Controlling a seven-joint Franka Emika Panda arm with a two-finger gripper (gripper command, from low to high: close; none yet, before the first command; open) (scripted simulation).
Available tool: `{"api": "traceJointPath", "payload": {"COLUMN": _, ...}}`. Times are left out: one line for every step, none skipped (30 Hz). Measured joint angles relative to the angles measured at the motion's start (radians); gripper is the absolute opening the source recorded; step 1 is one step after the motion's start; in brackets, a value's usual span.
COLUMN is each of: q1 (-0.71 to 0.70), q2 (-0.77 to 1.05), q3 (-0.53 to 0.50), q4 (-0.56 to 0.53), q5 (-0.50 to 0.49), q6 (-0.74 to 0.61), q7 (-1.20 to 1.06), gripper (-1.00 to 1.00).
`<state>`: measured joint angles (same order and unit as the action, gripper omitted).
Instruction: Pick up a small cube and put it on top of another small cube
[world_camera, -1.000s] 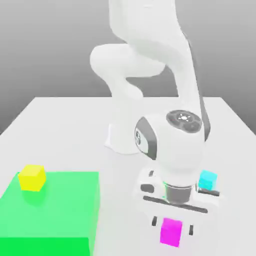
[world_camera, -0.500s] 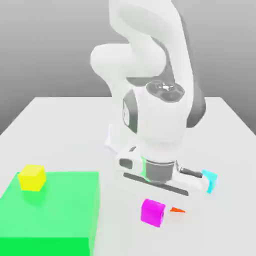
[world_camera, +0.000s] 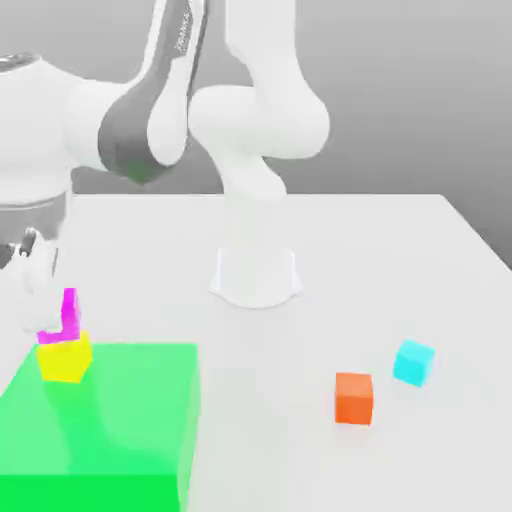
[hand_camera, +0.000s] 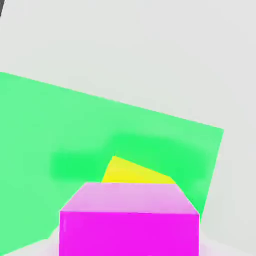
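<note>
White counter (world_camera: 360, 250) under a grey background carries all things. At the exterior view's near left lies a flat green pad (world_camera: 130, 420), and the yellow cube (world_camera: 65, 358) stands on its far left corner. The pink cube (world_camera: 68, 318) is just on top of the yellow cube, a little tilted. The hand (world_camera: 35, 280) is above it at the left edge; whether it grips or has let go, I cannot tell. Both cubes look light, stiff and smooth, so I would grip the flat opposite sides. An orange cube (world_camera: 353, 397) and a cyan cube (world_camera: 413, 362) sit well apart on the right, blocking nothing.
</note>
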<state>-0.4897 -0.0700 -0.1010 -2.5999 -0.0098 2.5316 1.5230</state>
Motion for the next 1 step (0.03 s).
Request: {"api": "traceJointPath", "payload": {"q1": 0.000, "q2": 0.000, "q3": 0.000, "q4": 0.000, "q5": 0.000, "q6": 0.000, "q7": 0.000, "gripper": 1.00}}
